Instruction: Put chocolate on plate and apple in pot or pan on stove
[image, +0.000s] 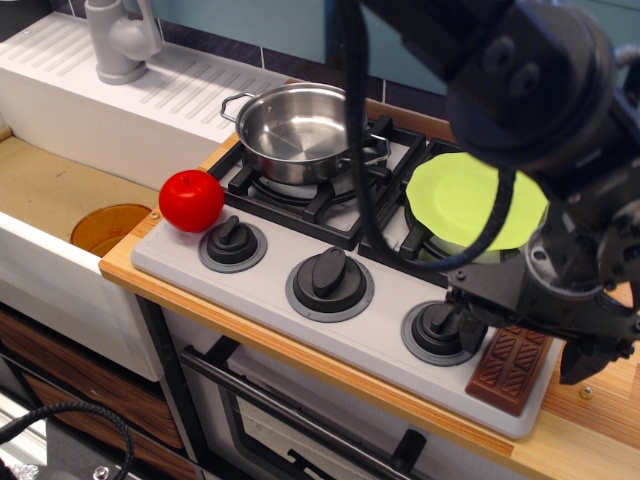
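Note:
The brown chocolate (508, 372) lies flat on the front right corner of the grey stove (265, 302). My gripper (525, 348) is open, low over the bar, with one finger on each side of its far end; the arm hides that end. The lime-green plate (465, 198) rests on the right burner, partly behind the arm. The steel pot (297, 126) stands empty on the left burner. The red apple (191, 200) sits at the stove's front left corner, by the left knob.
An amber disc (108, 228) lies in the sink (50, 190) at the left. A grey faucet (120, 40) stands on the white drainboard at the back left. Three black knobs line the stove front. A wooden counter edge runs along the front.

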